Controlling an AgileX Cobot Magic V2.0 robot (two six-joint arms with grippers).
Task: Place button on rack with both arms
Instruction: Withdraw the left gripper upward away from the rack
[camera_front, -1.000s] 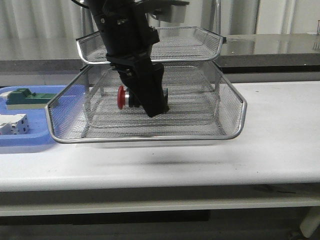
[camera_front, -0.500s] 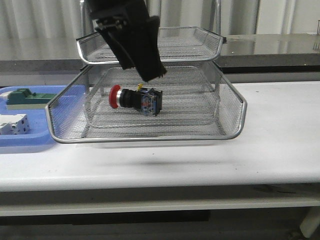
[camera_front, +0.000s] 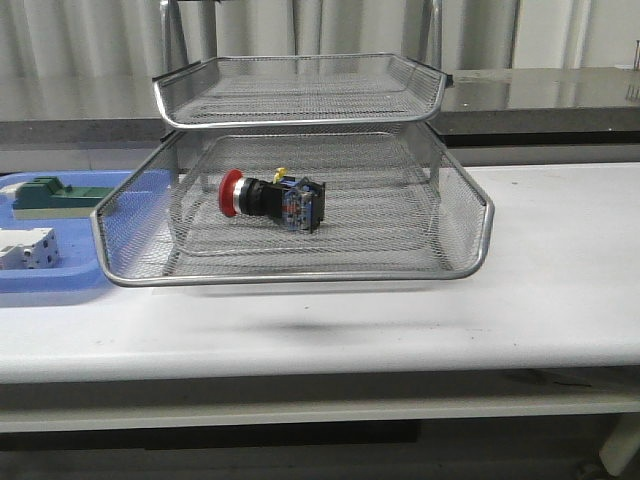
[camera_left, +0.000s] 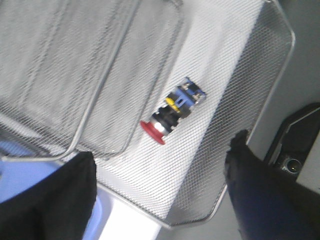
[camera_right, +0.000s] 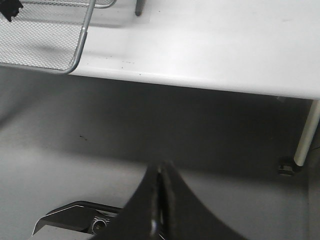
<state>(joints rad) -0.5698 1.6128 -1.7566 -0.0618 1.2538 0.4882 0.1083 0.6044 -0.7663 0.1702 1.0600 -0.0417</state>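
A white table (camera_front: 560, 260) stands before a grey corrugated wall, and on it sits the rack (camera_front: 470, 235), its wire-mesh trays stacked. The button (camera_front: 272, 197) lies on its side in the lower drawn-out tray, red cap toward my left side, bluish end toward my right. My left pincer (camera_left: 160, 192) hangs above that tray with its fingers (camera_left: 260, 190) spread wide and holding nothing; the button lies below, between them and clear of both. My right pincer (camera_right: 159, 200) is off past the table's edge over the floor, its fingers pressed together, empty. A blue tray (camera_front: 60, 280) beside the rack holds a green block (camera_front: 50, 195) and a white block (camera_front: 25, 247).
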